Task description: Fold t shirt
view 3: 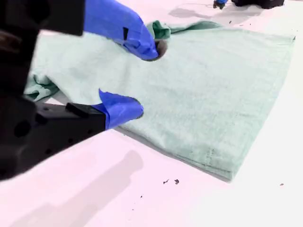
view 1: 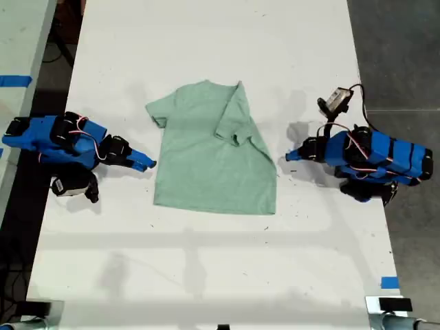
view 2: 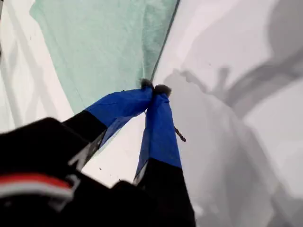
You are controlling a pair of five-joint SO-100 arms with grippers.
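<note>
The pale mint-green t shirt (view 1: 206, 165) lies flat in the middle of the white table (view 1: 206, 275), with its edge on the exterior view's right folded in so that sleeve rests on the chest. My first gripper (view 1: 291, 156) (view 2: 154, 89) is shut on nothing, its tips low over the table just off the shirt's (view 2: 104, 42) edge on the exterior view's right. My second gripper (view 1: 146, 162) (view 3: 142, 80) stands open at the shirt's (view 3: 213, 80) opposite edge, one finger over the cloth and one at the border. It holds nothing.
The table's edges run beneath both arms, with dark floor (view 1: 405, 55) on the exterior view's right. A blue tape mark (view 1: 389, 282) sits near the table's corner at the exterior view's lower right. Another table with blue tape (view 1: 14, 80) stands on the exterior view's left.
</note>
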